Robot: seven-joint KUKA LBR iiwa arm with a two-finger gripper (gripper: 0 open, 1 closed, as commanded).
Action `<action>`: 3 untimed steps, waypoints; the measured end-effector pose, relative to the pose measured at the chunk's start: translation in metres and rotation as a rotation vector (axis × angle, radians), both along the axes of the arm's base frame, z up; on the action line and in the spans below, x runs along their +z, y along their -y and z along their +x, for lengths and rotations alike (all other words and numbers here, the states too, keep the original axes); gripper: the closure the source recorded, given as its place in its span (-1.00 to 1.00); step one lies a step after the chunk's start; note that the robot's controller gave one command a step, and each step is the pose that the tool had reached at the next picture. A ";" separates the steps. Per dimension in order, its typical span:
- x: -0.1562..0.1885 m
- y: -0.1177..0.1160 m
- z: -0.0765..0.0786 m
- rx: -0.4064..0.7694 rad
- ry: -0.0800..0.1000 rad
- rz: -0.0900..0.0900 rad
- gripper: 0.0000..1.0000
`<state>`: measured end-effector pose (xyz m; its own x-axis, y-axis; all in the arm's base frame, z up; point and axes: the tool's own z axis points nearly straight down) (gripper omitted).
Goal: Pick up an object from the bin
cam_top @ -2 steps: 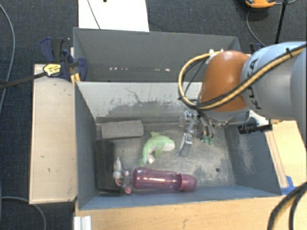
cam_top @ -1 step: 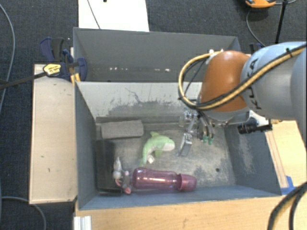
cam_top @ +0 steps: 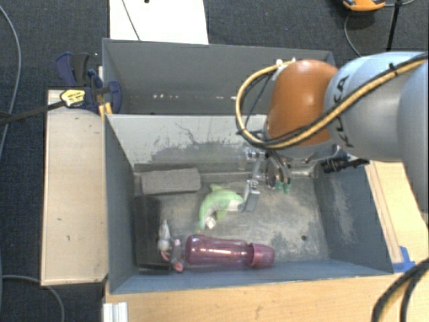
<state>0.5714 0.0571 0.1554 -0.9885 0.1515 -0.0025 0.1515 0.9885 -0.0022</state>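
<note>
Lying along the near wall of the grey bin [cam_top: 120, 200] is a purple bottle [cam_top: 228, 252] on its side, with a small white and pink object [cam_top: 164, 237] at its left end. A black block [cam_top: 147, 230] sits in the near left corner.

Farther in, at mid-floor, lies a curled pale green soft object [cam_top: 218, 203]. The gripper [cam_top: 261, 190] hangs low just beside its right end, under the arm's orange cover [cam_top: 301, 99]. Whether the gripper is open or closed cannot be told. A grey block [cam_top: 167, 180] rests beyond, against the far slope.

The green object looks like the likeliest pick. A good grasp would probably mean shifting left to centre over its middle, descending straight, and closing across its narrow width, clear of the grey block.
</note>
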 end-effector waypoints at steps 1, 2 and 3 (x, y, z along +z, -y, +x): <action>-0.024 -0.053 -0.019 0.100 0.008 0.004 -1.00; -0.082 -0.026 -0.009 0.121 0.004 0.000 1.00; -0.082 -0.026 -0.009 0.122 0.004 -0.001 1.00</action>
<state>0.5620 0.0831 0.0732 -0.9995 0.0302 -0.0067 0.0302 0.9995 -0.0024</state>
